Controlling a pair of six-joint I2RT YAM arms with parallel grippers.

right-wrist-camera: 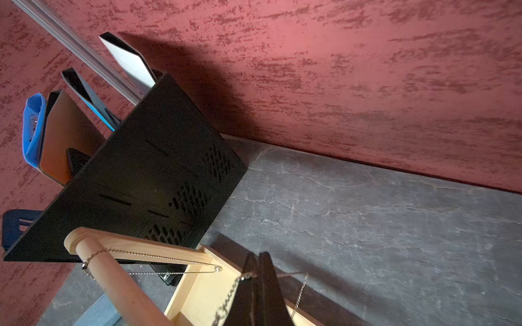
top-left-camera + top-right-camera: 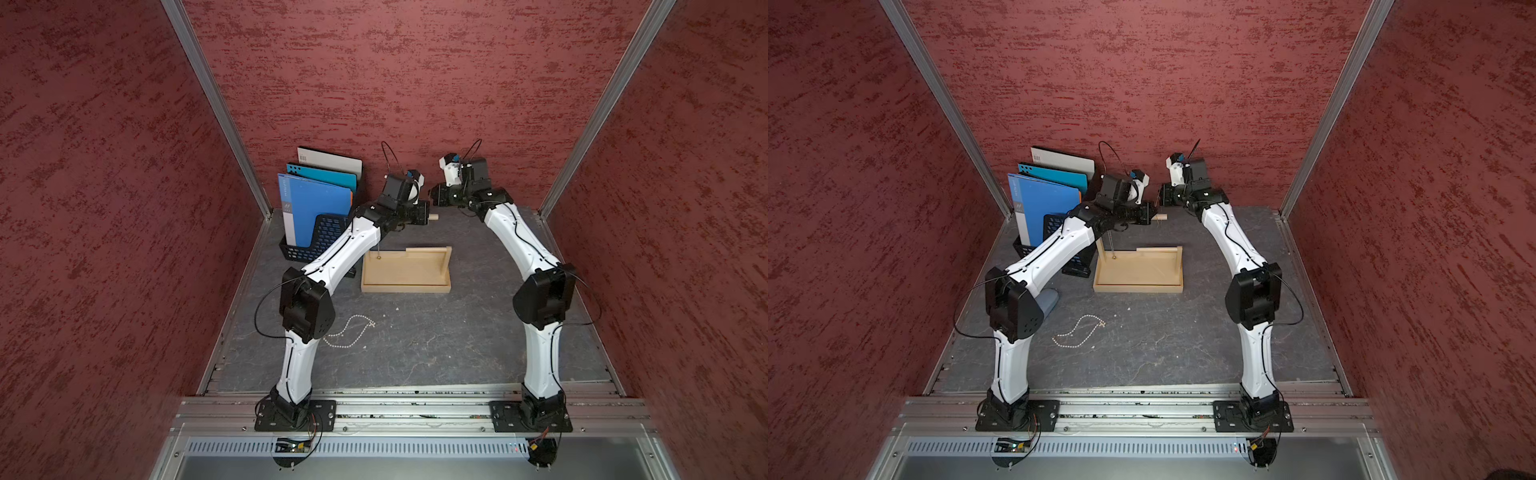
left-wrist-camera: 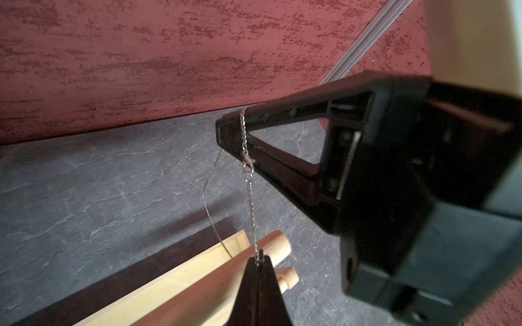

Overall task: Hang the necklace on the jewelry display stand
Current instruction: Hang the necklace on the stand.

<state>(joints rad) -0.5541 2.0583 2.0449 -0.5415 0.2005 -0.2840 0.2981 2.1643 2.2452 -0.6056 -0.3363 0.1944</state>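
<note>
A thin silver necklace (image 3: 250, 203) is stretched between my two grippers, its clasp (image 3: 247, 165) close to the right one and a slack strand (image 3: 207, 203) looping down. My left gripper (image 3: 260, 261) is shut on the chain just above the free end of the crossbar (image 3: 278, 245) of the jewelry display stand (image 2: 405, 289). My right gripper (image 1: 257, 261) is shut on the same chain (image 1: 231, 290), a little above and behind that bar end. In both top views the two grippers (image 2: 430, 210) (image 2: 433, 195) nearly meet over the stand (image 2: 1138, 289).
Another fine chain (image 1: 158, 256) hangs on the crossbar (image 1: 113, 282), its pendant (image 2: 379, 257) low over the tray. A pale bead necklace (image 2: 353, 332) (image 2: 1079, 334) lies on the grey table by the left arm. A black mesh file rack (image 2: 316, 245) with blue folders stands left of the stand.
</note>
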